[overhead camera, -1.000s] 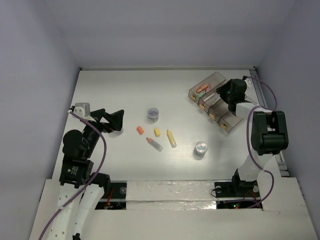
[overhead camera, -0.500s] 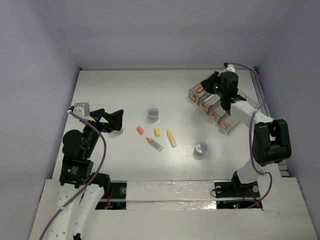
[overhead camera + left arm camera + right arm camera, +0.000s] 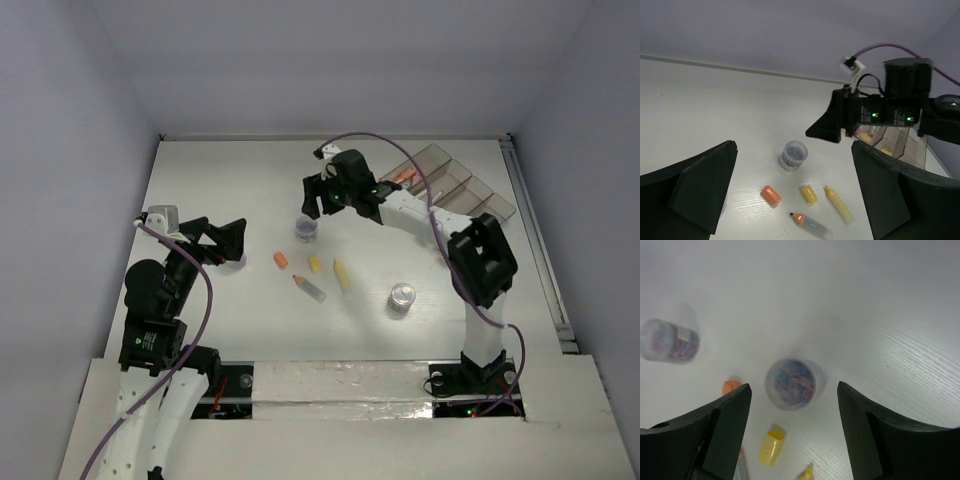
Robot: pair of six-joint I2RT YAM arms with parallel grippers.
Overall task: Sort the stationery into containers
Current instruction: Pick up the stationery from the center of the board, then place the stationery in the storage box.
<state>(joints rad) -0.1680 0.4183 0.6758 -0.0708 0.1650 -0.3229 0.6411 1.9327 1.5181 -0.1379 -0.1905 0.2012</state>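
Note:
A round purple tin (image 3: 307,229) stands upright at mid-table. My right gripper (image 3: 316,203) hovers open just above it; in the right wrist view the tin (image 3: 790,384) lies between the spread fingers, untouched. An orange cap (image 3: 281,260), a yellow cap (image 3: 314,264), a yellow marker (image 3: 343,275) and an orange-tipped clear marker (image 3: 309,288) lie in front of it. A silver tin (image 3: 402,297) stands to the right. The smoky bins (image 3: 440,170) at the back right hold pink and orange items. My left gripper (image 3: 222,240) is open and empty at the left.
The left wrist view shows the tin (image 3: 793,155), the caps and markers, with the right gripper (image 3: 830,131) above them and the bins (image 3: 890,142) behind. The second tin (image 3: 670,340) shows at the left of the right wrist view. Walls enclose the table.
My right arm has swung from over the bins at the back right leftward across the table, and now hangs over the purple tin. The left arm has not moved.

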